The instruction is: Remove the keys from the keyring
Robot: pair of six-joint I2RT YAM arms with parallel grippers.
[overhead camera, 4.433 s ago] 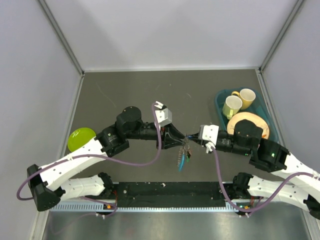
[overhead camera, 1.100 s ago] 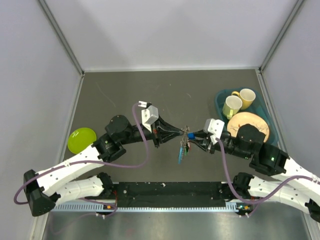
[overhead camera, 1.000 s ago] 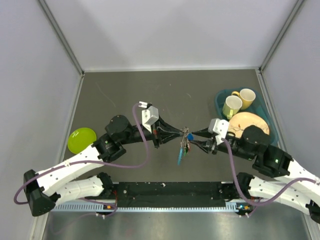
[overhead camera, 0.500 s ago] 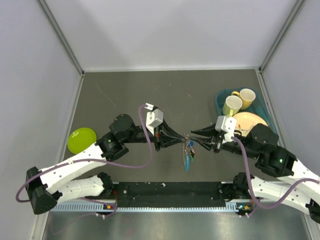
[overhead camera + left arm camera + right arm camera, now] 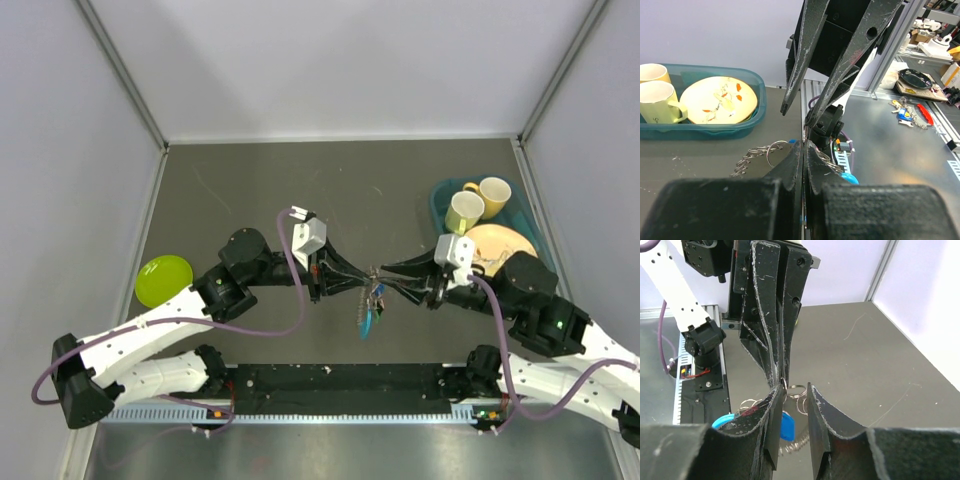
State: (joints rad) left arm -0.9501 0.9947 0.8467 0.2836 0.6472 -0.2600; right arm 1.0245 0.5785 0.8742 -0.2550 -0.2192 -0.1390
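Note:
My left gripper is shut on the keyring, pinching the thin metal ring at its tips. The bunch hangs above the table. Tiny keys dangle just under the ring, and the curved bright-blue tab and metal chain hang lower. My right gripper faces the left one, open with a narrow gap. In the right wrist view small rings sit between its fingers. A blue key head and a red one hang below, with the blue tab at the left.
A teal bin at the right holds two yellow mugs and an orange patterned plate. A lime-green round dish lies at the left. Grey walls close the table's sides and back.
Over the last second my right gripper has opened a little near the left gripper at the ring. The hanging tab and chain swayed. In the last half second little moved.

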